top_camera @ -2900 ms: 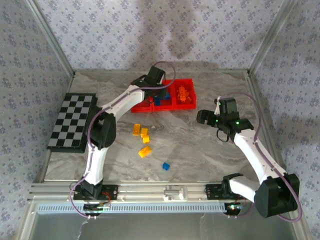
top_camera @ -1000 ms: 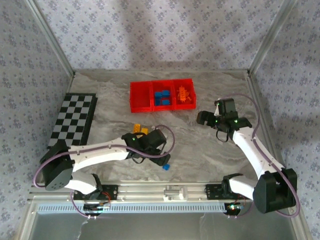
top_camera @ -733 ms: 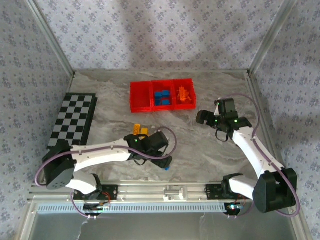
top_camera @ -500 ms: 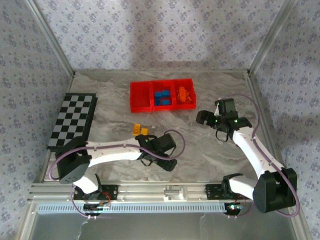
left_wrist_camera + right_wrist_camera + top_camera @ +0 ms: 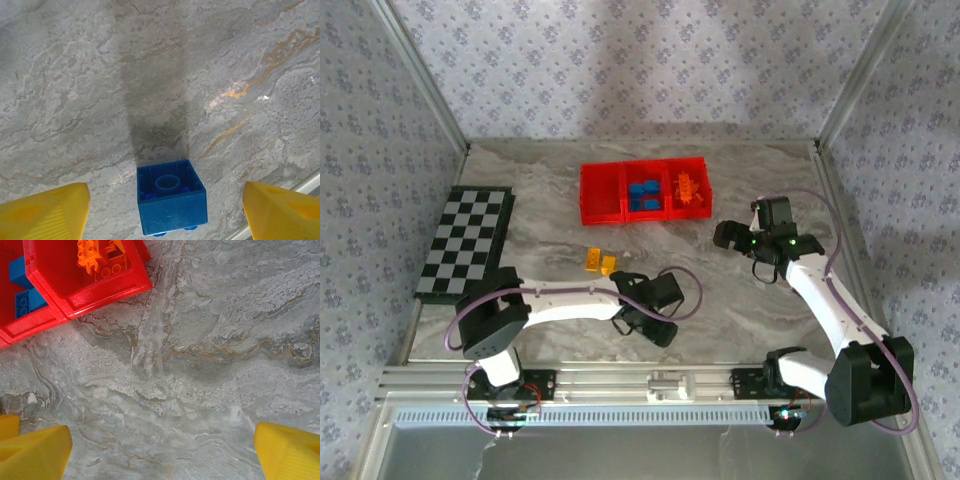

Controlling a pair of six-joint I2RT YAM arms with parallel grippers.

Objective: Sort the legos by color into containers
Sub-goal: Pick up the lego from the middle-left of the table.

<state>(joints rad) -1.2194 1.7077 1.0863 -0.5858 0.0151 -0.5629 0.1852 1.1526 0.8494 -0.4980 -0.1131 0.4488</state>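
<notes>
Blue brick (image 5: 171,200) is sitting inside the spread left claw (image 5: 162,210), maybe for grabbing; the right claw (image 5: 162,447) is hanging spread too.

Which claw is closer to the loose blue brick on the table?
Left. The left claw sits directly over the blue brick, one finger on each side, not touching. The right claw hangs far off to the right, near the red bins.
</notes>
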